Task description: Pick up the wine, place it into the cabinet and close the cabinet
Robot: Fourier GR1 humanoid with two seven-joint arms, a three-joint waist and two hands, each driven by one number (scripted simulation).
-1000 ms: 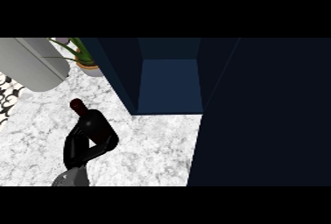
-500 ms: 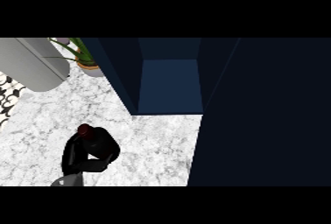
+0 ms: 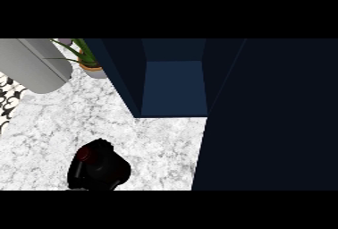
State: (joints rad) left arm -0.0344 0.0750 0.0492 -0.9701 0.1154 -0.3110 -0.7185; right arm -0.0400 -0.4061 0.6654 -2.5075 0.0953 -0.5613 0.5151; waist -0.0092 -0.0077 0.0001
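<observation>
Wine (image 3: 88, 154) is held above the marble counter (image 3: 52, 129), low at the left, well apart from the open cabinet (image 3: 173, 87). One black hand (image 3: 102, 172) has curled its fingers around the bottle.

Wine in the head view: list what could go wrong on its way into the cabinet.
1. The left hand curls round the wine and hides most of it, so its tilt cannot be checked; it might go in askew.
2. The cabinet opening is narrow between its left wall and the door; the bottle could clip either.
3. The potted plant stands beside that left wall; a wide swing might brush it.
</observation>
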